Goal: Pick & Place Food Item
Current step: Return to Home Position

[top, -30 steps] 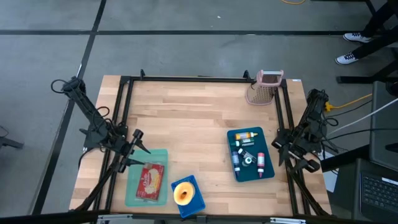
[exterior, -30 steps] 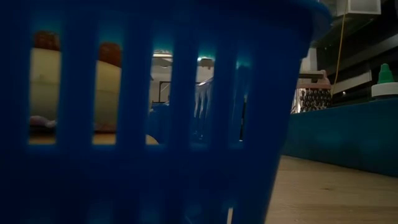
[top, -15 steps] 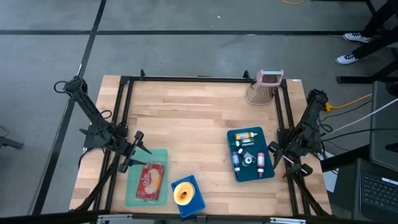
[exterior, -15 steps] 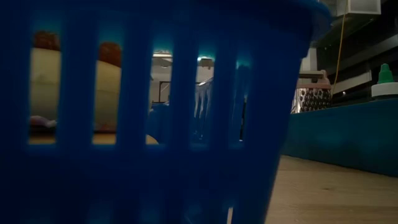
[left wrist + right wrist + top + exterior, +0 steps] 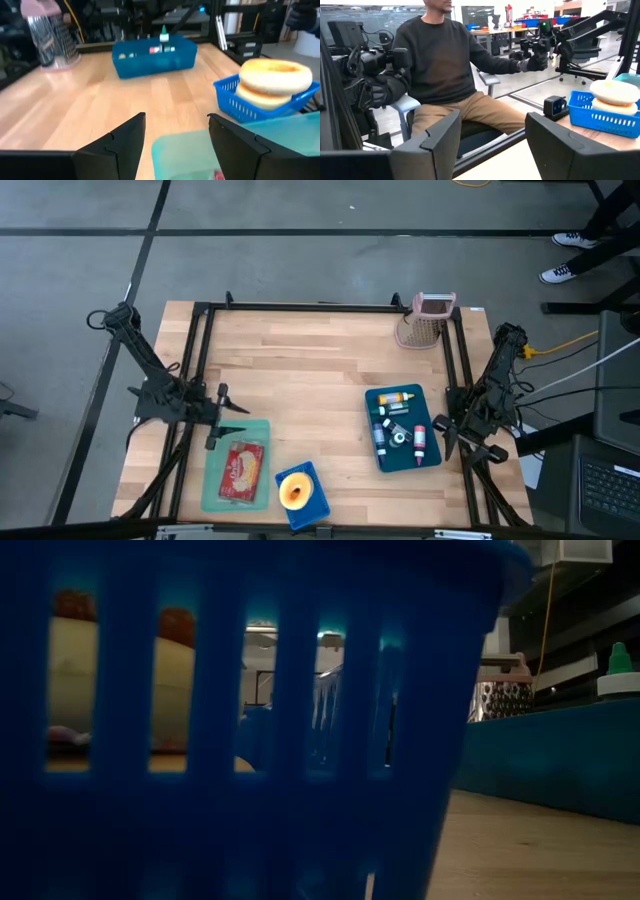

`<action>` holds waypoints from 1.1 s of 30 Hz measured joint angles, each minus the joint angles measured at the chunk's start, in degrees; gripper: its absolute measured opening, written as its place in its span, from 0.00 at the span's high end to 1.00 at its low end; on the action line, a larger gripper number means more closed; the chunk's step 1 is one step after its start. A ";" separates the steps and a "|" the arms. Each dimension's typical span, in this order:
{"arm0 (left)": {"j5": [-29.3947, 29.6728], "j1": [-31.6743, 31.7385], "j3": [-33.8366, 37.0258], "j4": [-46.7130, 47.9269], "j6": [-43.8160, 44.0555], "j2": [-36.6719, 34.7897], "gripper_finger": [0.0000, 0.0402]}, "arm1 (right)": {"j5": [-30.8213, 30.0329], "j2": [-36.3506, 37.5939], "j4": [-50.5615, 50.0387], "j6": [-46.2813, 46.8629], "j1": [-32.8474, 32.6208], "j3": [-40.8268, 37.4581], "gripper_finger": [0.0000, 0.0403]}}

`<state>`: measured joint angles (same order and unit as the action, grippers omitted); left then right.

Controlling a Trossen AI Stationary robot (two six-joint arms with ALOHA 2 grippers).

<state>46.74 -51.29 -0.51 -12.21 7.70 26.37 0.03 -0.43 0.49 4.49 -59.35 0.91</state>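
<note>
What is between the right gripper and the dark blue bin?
Nothing visible does. The open right gripper hangs just beside the right wall of the bin, at the table's right edge.

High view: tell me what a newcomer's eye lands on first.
The dark blue bin at the table's right, holding several food coloring bottles, draws the eye first. Near the bottom edge a bun sits in a small blue basket, beside a teal tray holding a red packet. The left gripper and right gripper wait at the table's sides, fingers open.
</note>
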 joint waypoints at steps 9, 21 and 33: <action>-11.83 0.00 0.00 -0.64 2.97 0.00 0.47 | -0.04 -0.02 0.00 0.83 0.00 0.00 0.46; -25.48 0.00 0.00 -10.08 -11.31 -12.27 0.47 | -1.11 -0.02 0.22 1.25 0.02 0.00 0.46; -27.74 0.17 0.00 6.47 -8.87 -26.34 0.47 | -0.42 -0.04 0.12 1.09 0.07 0.02 0.46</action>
<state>19.00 -51.11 -0.51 -5.74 -1.17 0.03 -0.38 -0.47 0.61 5.58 -59.29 0.93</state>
